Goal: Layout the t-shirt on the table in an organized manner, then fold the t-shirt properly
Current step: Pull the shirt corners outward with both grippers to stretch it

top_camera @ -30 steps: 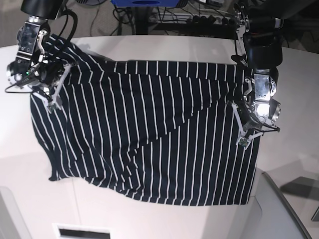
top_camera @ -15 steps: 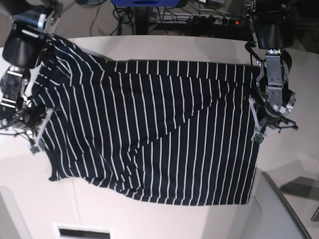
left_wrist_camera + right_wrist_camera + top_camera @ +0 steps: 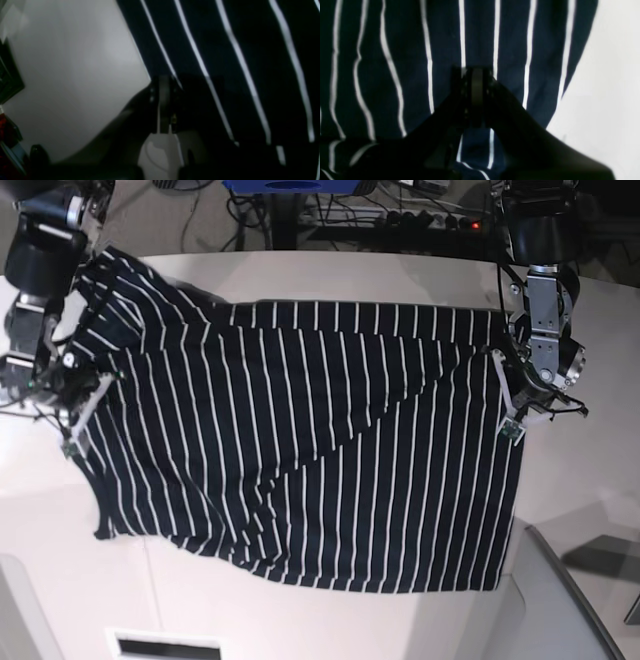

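Observation:
The t-shirt point(image 3: 320, 450), dark navy with thin white stripes, lies spread across the white table point(image 3: 300, 270), with a diagonal fold over its middle and a sleeve bunched at the far left. My left gripper point(image 3: 512, 430) is shut, its tips at the shirt's right edge. The left wrist view shows the same gripper point(image 3: 163, 82) closed where cloth point(image 3: 237, 50) meets table point(image 3: 75, 62). My right gripper point(image 3: 72, 442) is shut at the shirt's left edge. In the right wrist view that gripper point(image 3: 473, 72) rests closed over striped cloth point(image 3: 395, 50), with nothing visibly pinched.
Cables and a power strip point(image 3: 400, 215) run beyond the table's far edge. A grey panel point(image 3: 565, 600) stands at the near right corner. A white box with a slot point(image 3: 165, 645) sits at the near left. The shirt's hem hangs close to the front edge.
The right arm swept from the shirt's far-left corner down to its left edge, ending slightly lower. The left arm slid outward to the right edge and upward. The shirt has barely shifted.

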